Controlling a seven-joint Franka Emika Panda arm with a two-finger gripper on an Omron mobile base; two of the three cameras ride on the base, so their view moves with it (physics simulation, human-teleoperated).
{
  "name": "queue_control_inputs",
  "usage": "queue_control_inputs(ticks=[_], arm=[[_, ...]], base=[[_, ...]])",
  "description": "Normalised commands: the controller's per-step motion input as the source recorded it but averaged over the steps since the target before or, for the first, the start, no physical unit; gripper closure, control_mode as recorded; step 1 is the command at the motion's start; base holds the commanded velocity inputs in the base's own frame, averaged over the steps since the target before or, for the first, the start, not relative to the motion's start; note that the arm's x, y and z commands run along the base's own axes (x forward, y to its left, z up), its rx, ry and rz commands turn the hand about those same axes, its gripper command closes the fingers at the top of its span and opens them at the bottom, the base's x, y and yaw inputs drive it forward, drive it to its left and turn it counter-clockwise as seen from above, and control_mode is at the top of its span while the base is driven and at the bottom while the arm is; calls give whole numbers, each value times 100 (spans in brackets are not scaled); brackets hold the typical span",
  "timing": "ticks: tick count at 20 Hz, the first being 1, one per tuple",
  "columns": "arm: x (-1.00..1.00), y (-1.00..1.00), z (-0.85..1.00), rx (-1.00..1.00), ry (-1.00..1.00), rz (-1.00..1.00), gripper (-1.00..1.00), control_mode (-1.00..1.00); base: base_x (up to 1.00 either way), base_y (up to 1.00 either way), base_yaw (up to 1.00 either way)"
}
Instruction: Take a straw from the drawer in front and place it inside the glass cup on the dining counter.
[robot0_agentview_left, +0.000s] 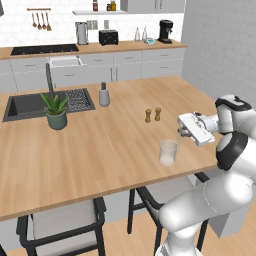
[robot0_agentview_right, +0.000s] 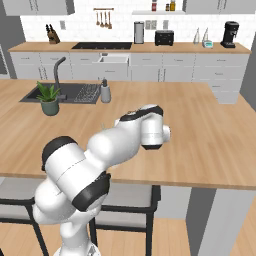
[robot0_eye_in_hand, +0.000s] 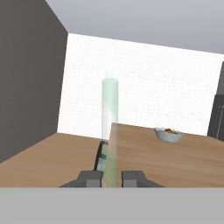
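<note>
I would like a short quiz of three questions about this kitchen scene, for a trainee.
1. True or false: the gripper is shut on the straw.
2. What stands nearest the glass cup on the dining counter: (a) potted plant, (b) salt and pepper shakers, (c) soap dispenser?
3. Fill in: in the left base view the gripper is just ___ the glass cup.

Key: 1 true; 2 b; 3 above, to its right.

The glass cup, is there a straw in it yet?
No, it is empty. The glass cup stands upright on the dining counter, and the hand is shut on the pale green straw.
</note>
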Motion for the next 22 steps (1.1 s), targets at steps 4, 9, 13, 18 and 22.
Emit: queue_control_inputs(ticks=[4, 9, 13, 18, 22], arm=[[30, 0, -8, 0, 0, 2, 100, -100], [27, 0, -15, 0, 0, 3, 100, -100], [18, 0, -22, 0, 0, 4, 100, -100], [20, 0, -15, 0, 0, 5, 100, -100], [19, 0, -7, 0, 0, 6, 100, -100]], base=[[0, 0, 0], [0, 0, 0], [0, 0, 0], [0, 0, 0], [0, 0, 0]])
